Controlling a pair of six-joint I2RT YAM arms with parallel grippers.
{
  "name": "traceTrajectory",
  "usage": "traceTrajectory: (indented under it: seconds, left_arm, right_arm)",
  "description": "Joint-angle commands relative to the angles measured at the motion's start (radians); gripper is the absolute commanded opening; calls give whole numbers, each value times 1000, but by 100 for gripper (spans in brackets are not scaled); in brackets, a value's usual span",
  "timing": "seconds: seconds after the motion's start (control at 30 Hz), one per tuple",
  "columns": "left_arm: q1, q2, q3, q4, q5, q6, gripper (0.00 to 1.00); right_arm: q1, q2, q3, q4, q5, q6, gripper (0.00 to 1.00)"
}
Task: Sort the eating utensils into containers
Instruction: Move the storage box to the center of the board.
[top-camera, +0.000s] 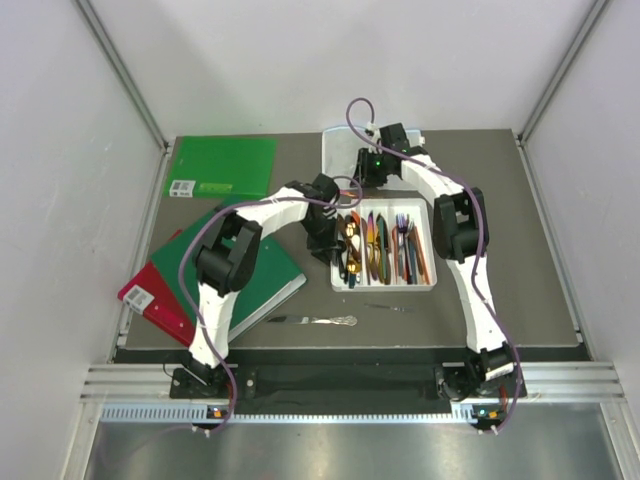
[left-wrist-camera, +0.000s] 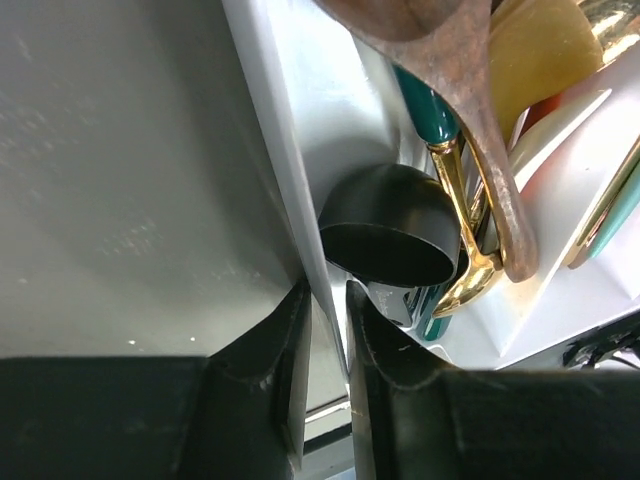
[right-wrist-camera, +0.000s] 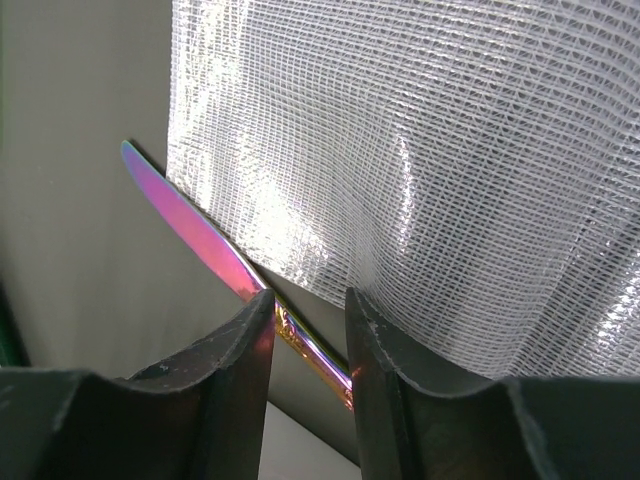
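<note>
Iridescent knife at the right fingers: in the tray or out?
Out. The iridescent knife sits between the fingers of the right gripper beside white mesh, beyond the white tray.

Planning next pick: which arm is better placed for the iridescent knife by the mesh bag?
Right. The right tool straddles the iridescent knife beside the mesh bag; the left tool is astride the tray wall.

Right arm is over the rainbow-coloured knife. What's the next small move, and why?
Probably close the right gripper on the iridescent metal knife: it lies between the open jaws, beside the white mesh sheet, and is not yet in the white plastic compartment tray.
</note>
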Motion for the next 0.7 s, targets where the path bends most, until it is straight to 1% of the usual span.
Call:
traceTrajectory:
  seconds: [0.0, 0.07, 0.1, 0.17, 0.23, 0.43, 0.57, 0.67]
  left_arm:
    - [-40, -23, -40, -93, 48, -2, 26]
    - [-40, -31, -34, -96, 33, 0, 36]
    - [-38, -47, -33, -95, 10, 1, 43]
    - [-35, -75, -34, -87, -24, -3, 50]
    - [-27, -121, -40, -64, -58, -13, 53]
    - [68, -244, -66, 29, -84, -54, 54]
    - [158, -293, -57, 49, -108, -63, 55]
    - [206, -310, -59, 39, -121, -56, 56]
  right_arm:
    - [-1, -13, 21, -5, -6, -26, 37]
    - [6, -9, 22, -5, -30, -27, 39]
    - [6, -9, 18, -7, -36, -32, 39]
    - [13, -12, 7, -10, -52, -38, 40]
    - [17, -31, -8, -11, -58, -49, 40]
    - [22, -62, -61, -1, -73, -55, 40]
    - [22, -62, -59, 1, -82, -58, 40]
    - [23, -61, -59, 1, -96, -49, 40]
